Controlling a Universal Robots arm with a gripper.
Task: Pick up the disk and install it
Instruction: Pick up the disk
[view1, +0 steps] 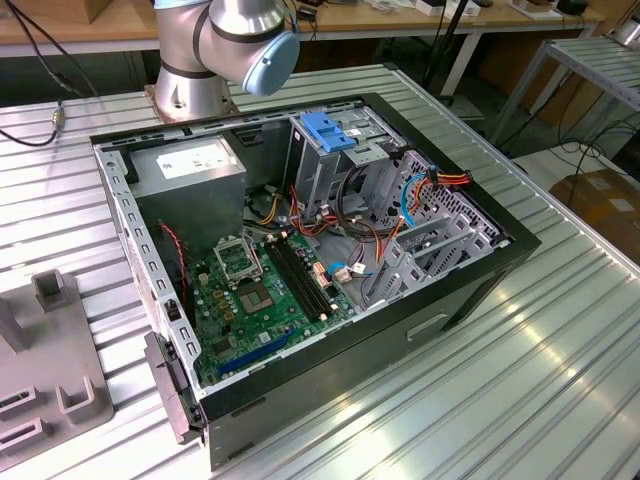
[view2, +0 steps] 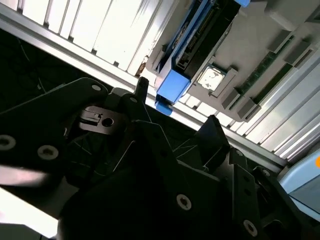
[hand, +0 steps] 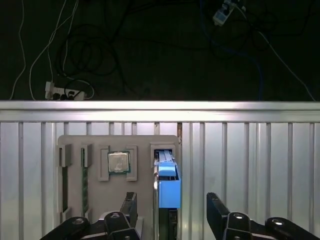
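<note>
Above the slotted disk (hand: 169, 182), gripper (hand: 170, 198) hangs, fingers (hand: 129, 205) spread, prob. not touching.

The worktop (view1: 520, 330) is ribbed bare metal, bright and mirror-like where light strikes its slats. The computer case (view1: 330, 378) has a black, faintly glossy outer shell. Its inner walls and brackets are dull grey sheet metal punched with holes. Inside it, the circuit board (view1: 265, 300) is green with a slight sheen, and the latch block (view1: 330, 130) looks like smooth light-blue plastic. The robot arm (view1: 215, 45) is satin silver metal with a pale blue plastic cap. In the first wrist view, the holder (hand: 115, 141) by the worktop's edge is matt grey plastic. The chip (hand: 118, 162) in it has a shiny metal lid. The disk (hand: 169, 185) wears a smooth, bright blue plastic bracket. The gripper (hand: 171, 202) is matt black with bright screw heads.
</note>
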